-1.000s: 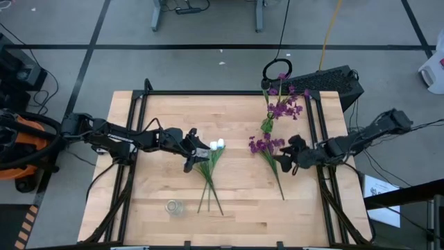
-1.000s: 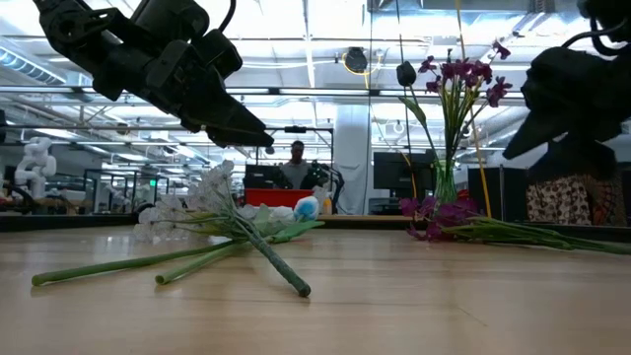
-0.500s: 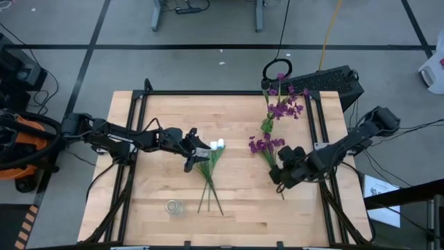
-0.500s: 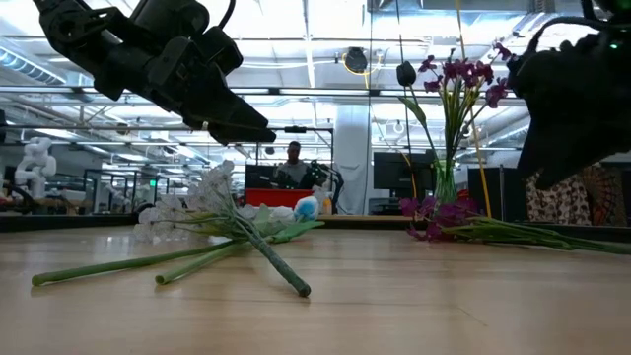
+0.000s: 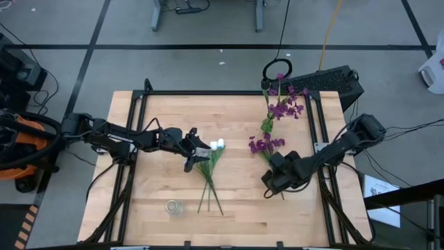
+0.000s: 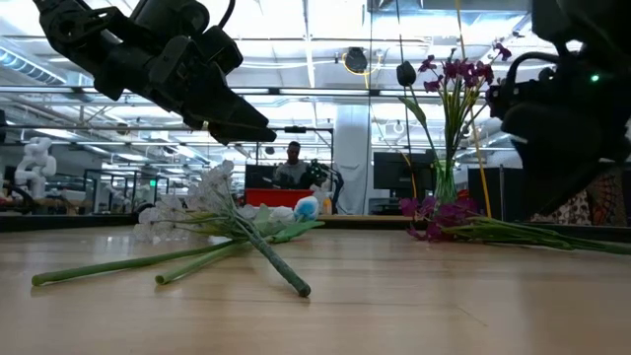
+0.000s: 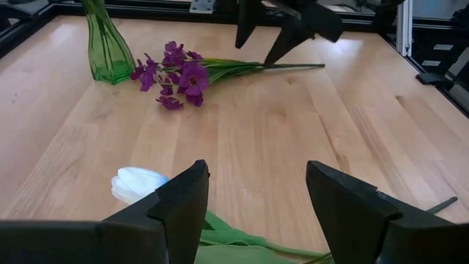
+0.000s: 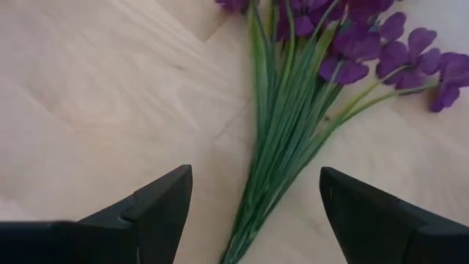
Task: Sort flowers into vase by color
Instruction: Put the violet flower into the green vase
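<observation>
- Judging from how things lie, the sorting is only partly done: some purple flowers (image 5: 283, 105) already stand in the green vase (image 7: 107, 51) at the far side of the surface (image 5: 236, 215).
- One more bunch of purple flowers (image 5: 266, 145) lies flat on the surface, just beside that vase, its stems pointing to the near edge.
- The white flowers (image 5: 216, 145) with their long green stems lie flat near the middle, and a small clear glass vase (image 5: 173, 207) stands empty near the front edge, so I think they are left to do.
- The right pincer (image 5: 272, 182) hangs over the stem end of the lying purple bunch, fingers (image 8: 157, 202) spread apart and holding nothing; the stems lie between them.
- The left pincer (image 5: 193, 150) hovers just beside the white buds, also spread apart and empty.
</observation>
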Controlling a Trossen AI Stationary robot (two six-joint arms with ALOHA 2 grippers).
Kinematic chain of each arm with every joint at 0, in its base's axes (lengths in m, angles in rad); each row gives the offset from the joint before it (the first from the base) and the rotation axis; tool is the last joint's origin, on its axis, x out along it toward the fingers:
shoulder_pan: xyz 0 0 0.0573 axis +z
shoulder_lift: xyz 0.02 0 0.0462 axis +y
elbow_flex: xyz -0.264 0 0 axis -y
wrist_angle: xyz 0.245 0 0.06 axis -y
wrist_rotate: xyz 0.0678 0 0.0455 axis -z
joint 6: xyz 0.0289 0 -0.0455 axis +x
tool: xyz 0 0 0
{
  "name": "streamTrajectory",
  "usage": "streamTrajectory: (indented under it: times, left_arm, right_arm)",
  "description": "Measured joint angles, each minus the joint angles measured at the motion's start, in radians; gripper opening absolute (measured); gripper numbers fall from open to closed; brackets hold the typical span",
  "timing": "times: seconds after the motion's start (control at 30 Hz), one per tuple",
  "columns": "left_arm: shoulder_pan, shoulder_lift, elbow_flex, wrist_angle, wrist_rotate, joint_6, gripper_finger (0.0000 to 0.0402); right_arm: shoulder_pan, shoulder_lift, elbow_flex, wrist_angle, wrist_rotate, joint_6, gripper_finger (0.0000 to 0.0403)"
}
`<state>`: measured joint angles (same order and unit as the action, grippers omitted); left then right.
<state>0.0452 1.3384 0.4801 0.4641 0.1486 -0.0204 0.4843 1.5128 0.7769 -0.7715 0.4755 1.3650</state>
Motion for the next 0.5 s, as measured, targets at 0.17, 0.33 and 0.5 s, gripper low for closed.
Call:
streamTrajectory:
  times: [0.17, 0.33, 0.5]
  left_arm:
    - [0.0, 0.0, 0.0, 0.0, 0.0, 0.0, 0.0235]
    - [0.0, 0.0, 0.0, -0.001, 0.0, 0.0, 0.0235]
    - [0.0, 0.0, 0.0, -0.001, 0.0, 0.0, 0.0235]
  right_arm:
    - [0.0, 0.025, -0.001, 0.006, 0.024, 0.032, 0.029]
    - [0.0, 0.024, -0.017, 0.013, 0.048, 0.067, 0.029]
    - [0.001, 0.024, -0.062, 0.079, 0.054, 0.066, 0.029]
